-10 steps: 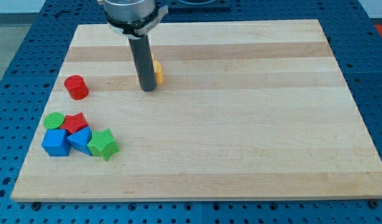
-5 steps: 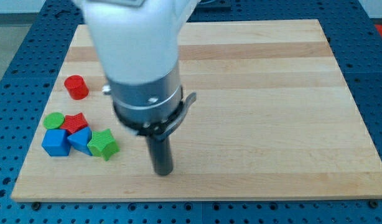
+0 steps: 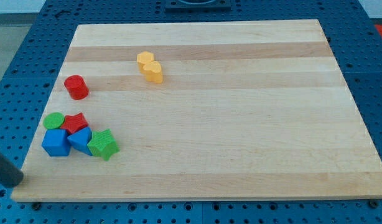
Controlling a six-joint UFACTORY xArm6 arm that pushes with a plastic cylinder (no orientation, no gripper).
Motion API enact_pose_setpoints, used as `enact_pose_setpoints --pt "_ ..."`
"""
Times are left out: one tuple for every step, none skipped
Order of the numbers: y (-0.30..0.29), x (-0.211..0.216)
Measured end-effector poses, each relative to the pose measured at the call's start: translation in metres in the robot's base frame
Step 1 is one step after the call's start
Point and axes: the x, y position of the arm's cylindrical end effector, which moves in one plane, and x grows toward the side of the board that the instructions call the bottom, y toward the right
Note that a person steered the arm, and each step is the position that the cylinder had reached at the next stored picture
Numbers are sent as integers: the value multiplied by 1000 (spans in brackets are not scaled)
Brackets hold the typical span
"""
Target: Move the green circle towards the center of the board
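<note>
At the view's lower left corner my tip (image 3: 15,181) sits off the board (image 3: 241,124), well below the green circle (image 3: 53,120), which lies untouched near the left edge against the red star (image 3: 74,122), so the whole push toward center remains.

Green circle (image 3: 53,120) at left cluster, my tip (image 3: 15,182) below-left

Single high view, angled down, whole board (image 3: 241,155)
</note>
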Motion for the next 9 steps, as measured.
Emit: enact_pose_setpoints --pt "0 -24" --pt "0 -58" --pt "2 -78" --pt "17 -78" --pt "27 -78" --pt "28 -89" --pt "28 -115" --pt "28 -125" --pt "31 -125"
